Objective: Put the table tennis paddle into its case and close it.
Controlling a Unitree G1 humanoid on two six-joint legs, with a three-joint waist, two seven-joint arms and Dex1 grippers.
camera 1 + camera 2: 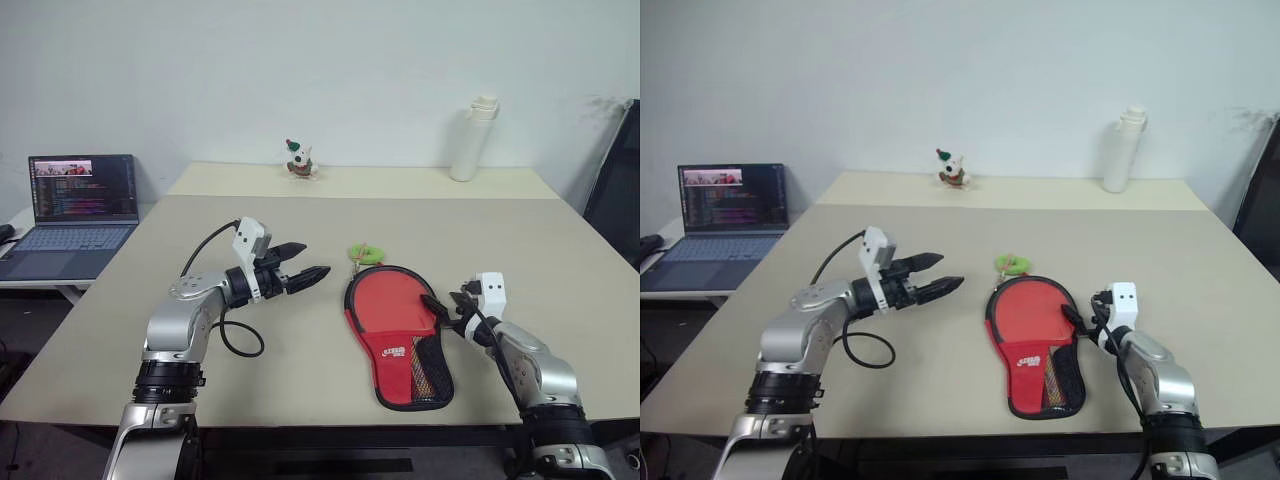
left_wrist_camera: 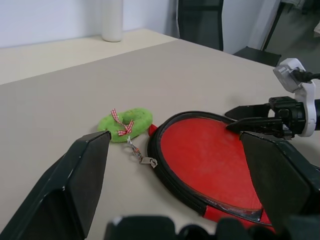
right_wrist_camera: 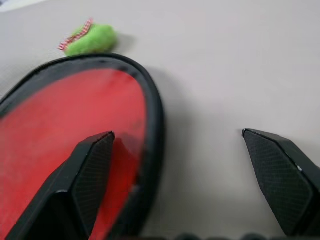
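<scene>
Case: one case is laid flat near the table front edge.
Left claw: spread apart, over bare table.
Right claw: spread apart, at the case's right rim.

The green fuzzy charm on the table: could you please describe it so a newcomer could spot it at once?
Start at the beige table, then find the red paddle case lying between the two arms. At the case's far, rounded end lies the green charm, clipped to its zipper; it is the only green thing there, a fuzzy ring with a red-and-white bow.
</scene>
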